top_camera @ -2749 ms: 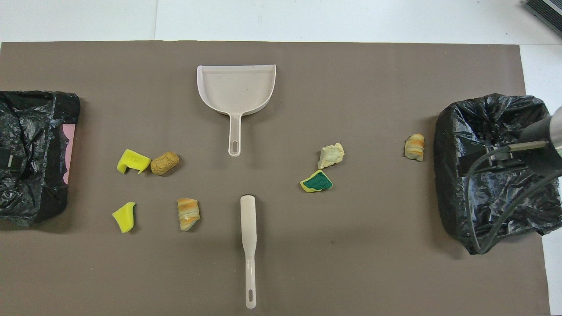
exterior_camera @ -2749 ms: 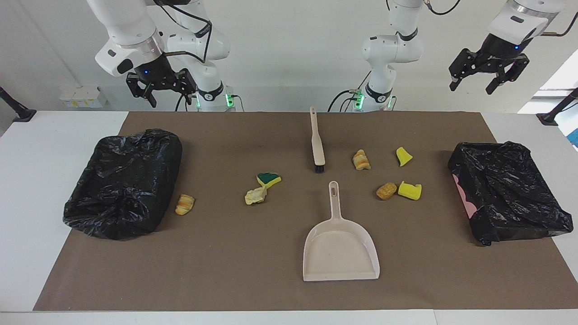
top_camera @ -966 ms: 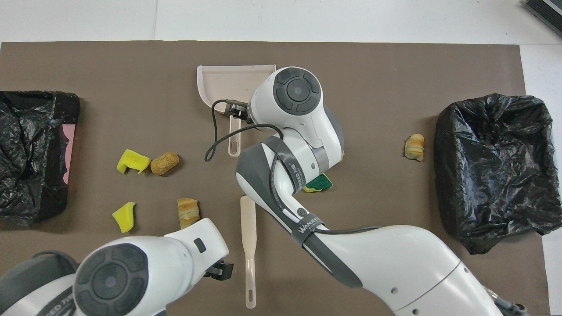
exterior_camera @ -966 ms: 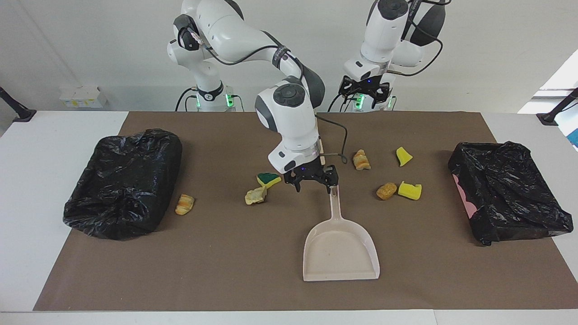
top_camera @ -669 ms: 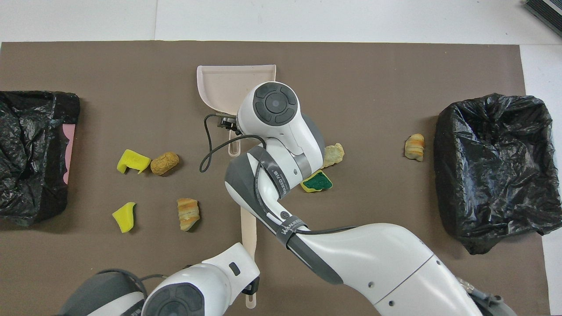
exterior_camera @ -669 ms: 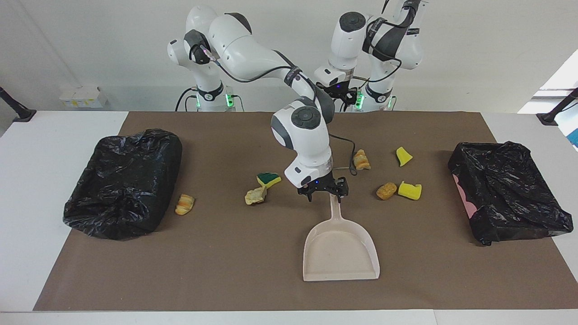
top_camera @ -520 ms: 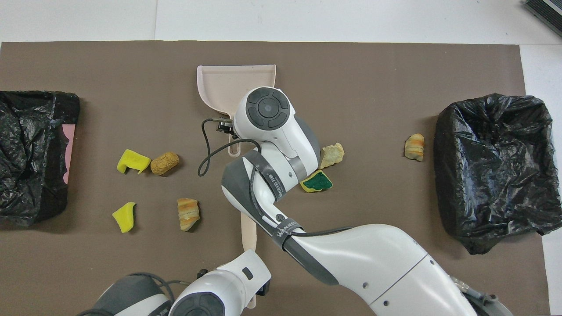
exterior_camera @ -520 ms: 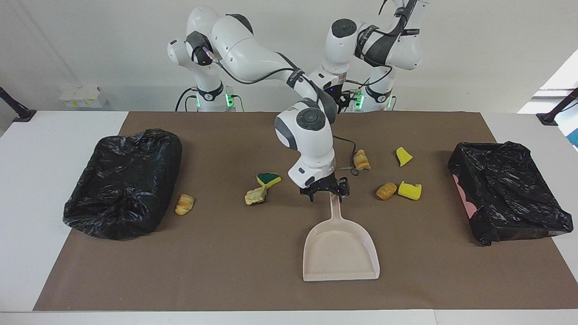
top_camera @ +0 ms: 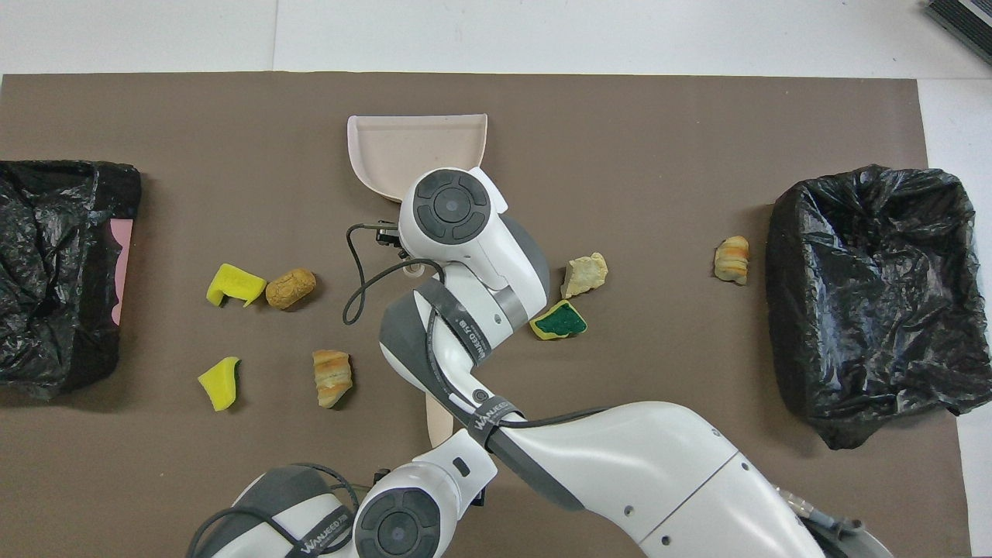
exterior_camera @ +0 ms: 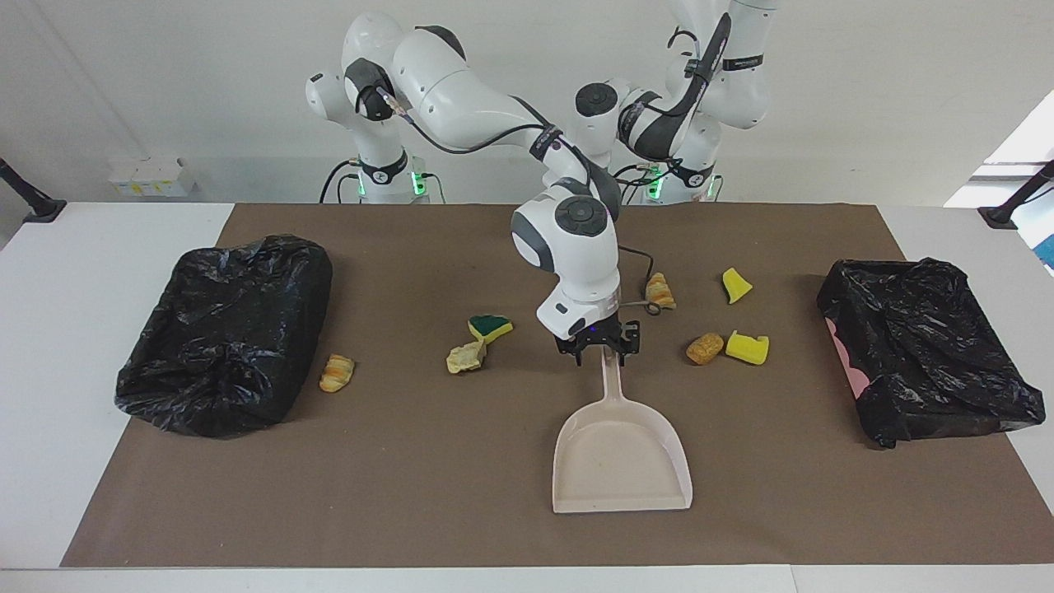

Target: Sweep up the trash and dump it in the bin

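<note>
Brown matting (exterior_camera: 412, 494) covered the white table (exterior_camera: 82, 494), and I read it as a clock in the facing view, twelve at my bases. My right gripper (exterior_camera: 599, 351) sat low at the centre, fingers apart on either side of the handle tip of the dustpan (exterior_camera: 622, 461), not yet clamped; the pan lay flat toward six.

Closing so near the tip, I judged, could let the pan droop or swing, and a skewed pinch might skid it across the mat. My left gripper (top_camera: 482, 494) hovered over the brush (top_camera: 439, 418) near twelve (I could not tell its finger state); with both arms crowded there, a clash looked possible.

Trash lay unswept: the green-and-yellow sponge (exterior_camera: 490, 327) and paper wad (exterior_camera: 466, 357) near nine, a pastry lump (exterior_camera: 337, 372) further out beside the nine o'clock bin (exterior_camera: 222, 329); a brown lump (exterior_camera: 703, 348) and yellow sponge (exterior_camera: 748, 347) at three; a striped pastry (exterior_camera: 659, 291) at one, where my cable (exterior_camera: 650, 306) could snag it; a yellow chunk (exterior_camera: 735, 284) at two. Another bin (exterior_camera: 930, 354) stood at three.
</note>
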